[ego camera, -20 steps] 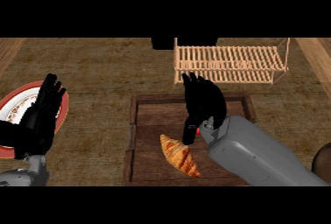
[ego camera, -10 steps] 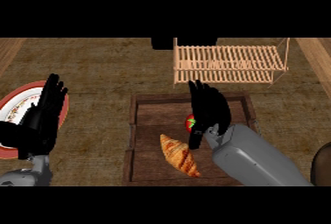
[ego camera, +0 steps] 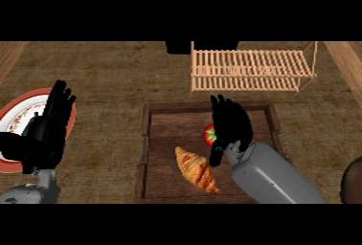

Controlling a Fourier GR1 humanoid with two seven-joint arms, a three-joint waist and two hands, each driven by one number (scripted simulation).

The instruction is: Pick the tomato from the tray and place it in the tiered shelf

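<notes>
The bench [ego camera: 106, 76] is carrying a slatted tiered shelf [ego camera: 251, 72] and a wooden tray [ego camera: 152, 143]. The right hand [ego camera: 230, 127], fingers straight, is touching the tomato [ego camera: 209, 135] lying in the tray above a croissant [ego camera: 196, 168]. The left hand [ego camera: 46, 129] is resting open over a plate [ego camera: 17, 112].

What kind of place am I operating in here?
Likely a kitchen counter: a brown wooden worktop carries a pale wooden slatted tiered shelf, a dark wooden tray holding a red tomato and a golden croissant, and a red-rimmed plate.
</notes>
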